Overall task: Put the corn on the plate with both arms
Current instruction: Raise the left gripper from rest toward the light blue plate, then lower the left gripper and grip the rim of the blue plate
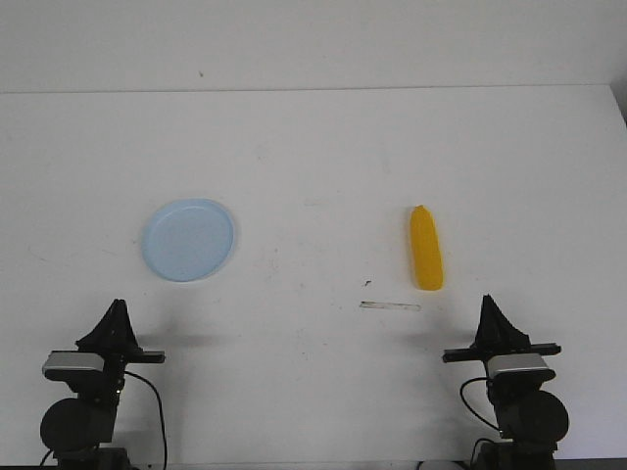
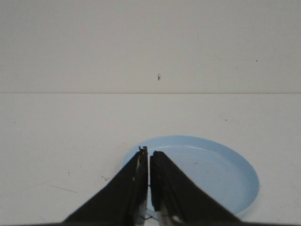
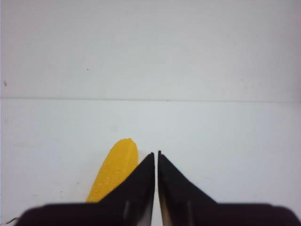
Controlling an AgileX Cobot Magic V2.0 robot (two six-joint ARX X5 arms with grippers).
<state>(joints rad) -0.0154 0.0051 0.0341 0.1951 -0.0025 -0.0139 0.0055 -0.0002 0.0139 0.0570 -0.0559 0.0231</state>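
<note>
Lab-style test bench: bare white table (image 1: 313, 147), plain white wall (image 1: 313, 39).

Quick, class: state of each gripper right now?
Left gripper: closed, holding nothing.
Right gripper: closed, holding nothing.

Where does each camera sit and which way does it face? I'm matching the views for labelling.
Front view: above and behind the arms, facing forward over the white table; shows the plate, the corn, the left gripper and the right gripper.
Left wrist view: on the left arm, facing forward past its shut jaws to the plate.
Right wrist view: on the right arm, facing forward past its shut jaws to the corn.
Shared: each wrist view shares one object with the front view.
</note>
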